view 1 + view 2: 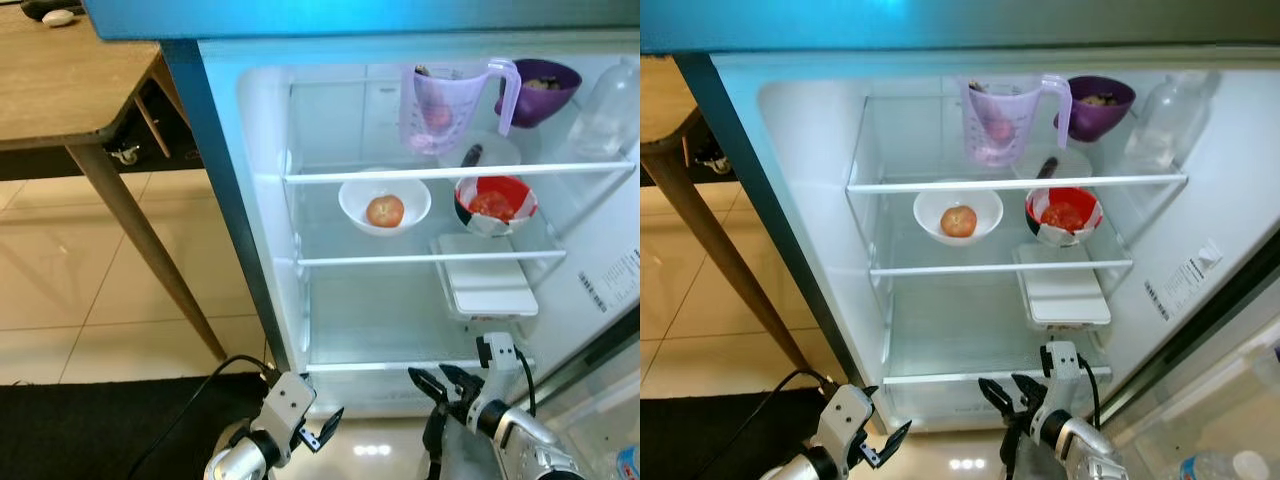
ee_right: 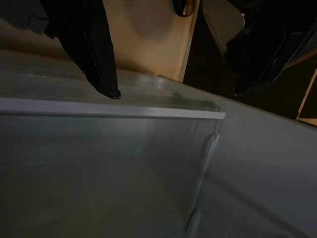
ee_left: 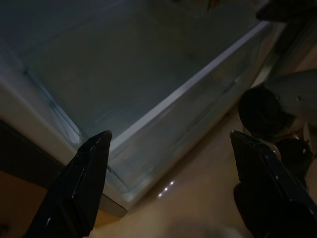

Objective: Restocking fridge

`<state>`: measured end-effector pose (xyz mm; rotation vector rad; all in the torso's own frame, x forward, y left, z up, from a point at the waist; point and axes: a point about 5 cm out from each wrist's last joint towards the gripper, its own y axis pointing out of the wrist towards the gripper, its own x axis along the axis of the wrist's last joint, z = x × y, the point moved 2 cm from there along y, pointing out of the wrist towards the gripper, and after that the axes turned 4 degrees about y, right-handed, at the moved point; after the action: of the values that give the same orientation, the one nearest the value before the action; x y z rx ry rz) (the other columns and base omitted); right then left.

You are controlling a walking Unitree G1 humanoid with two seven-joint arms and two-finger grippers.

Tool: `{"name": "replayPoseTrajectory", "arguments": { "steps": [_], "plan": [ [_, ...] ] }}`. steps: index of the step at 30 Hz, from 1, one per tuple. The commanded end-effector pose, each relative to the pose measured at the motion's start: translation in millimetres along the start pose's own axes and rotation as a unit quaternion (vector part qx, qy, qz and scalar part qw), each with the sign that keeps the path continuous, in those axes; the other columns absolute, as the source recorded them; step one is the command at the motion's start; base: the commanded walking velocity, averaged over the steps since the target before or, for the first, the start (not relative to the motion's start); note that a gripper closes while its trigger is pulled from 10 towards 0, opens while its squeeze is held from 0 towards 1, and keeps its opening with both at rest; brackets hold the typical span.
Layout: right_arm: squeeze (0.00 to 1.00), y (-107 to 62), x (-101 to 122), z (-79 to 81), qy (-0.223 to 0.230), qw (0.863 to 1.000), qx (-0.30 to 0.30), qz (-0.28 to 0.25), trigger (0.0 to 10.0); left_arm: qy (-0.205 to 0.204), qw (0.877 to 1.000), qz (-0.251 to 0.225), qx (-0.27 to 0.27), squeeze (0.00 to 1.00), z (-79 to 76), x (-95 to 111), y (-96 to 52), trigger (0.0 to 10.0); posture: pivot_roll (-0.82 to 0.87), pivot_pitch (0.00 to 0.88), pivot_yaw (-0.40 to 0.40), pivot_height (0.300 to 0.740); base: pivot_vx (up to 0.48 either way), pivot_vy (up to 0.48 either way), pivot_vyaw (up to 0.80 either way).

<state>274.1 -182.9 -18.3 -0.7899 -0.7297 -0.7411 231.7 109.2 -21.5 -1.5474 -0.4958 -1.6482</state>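
Fridge (image 1: 250, 300) stands open in front of the robot, a stiff white box with clear glass shelves edged in white; on them sit a white bowl (image 1: 385, 203) holding a round reddish fruit (image 1: 385, 211), a red bowl (image 1: 495, 204), a lilac plastic jug (image 1: 447, 105), a purple bowl (image 1: 541, 90) and a flat white lidded box (image 1: 486, 286). Bowls look smooth and probably breakable, best taken by the rim, the jug light and easiest by its handle. Below the fridge's lowest shelf hang the left gripper (image 1: 322, 428) and right gripper (image 1: 440, 383), both spread wide and empty.
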Motion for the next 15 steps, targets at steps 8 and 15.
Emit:
{"name": "replayPoseTrajectory", "arguments": {
  "steps": [8, 15],
  "plan": [
    [0.00, -2.7, -6.9, -1.6, 0.001, 1.000, -0.004, 0.011, 10.0, -0.007, 1.000, 0.006, -0.003, 0.00, -5.4, -4.1, -0.6, 10.0, 0.01, 0.091, -0.009, 0.571, 0.000, 0.000, 0.00],
    [0.00, -5.1, -8.3, -1.4, -0.008, 1.000, 0.006, 0.011, 10.0, -0.007, 1.000, 0.011, -0.002, 0.00, -4.2, -6.1, -1.8, 10.0, 0.01, 0.088, -0.009, 0.595, 0.000, 0.000, 0.00]
  ]
}}
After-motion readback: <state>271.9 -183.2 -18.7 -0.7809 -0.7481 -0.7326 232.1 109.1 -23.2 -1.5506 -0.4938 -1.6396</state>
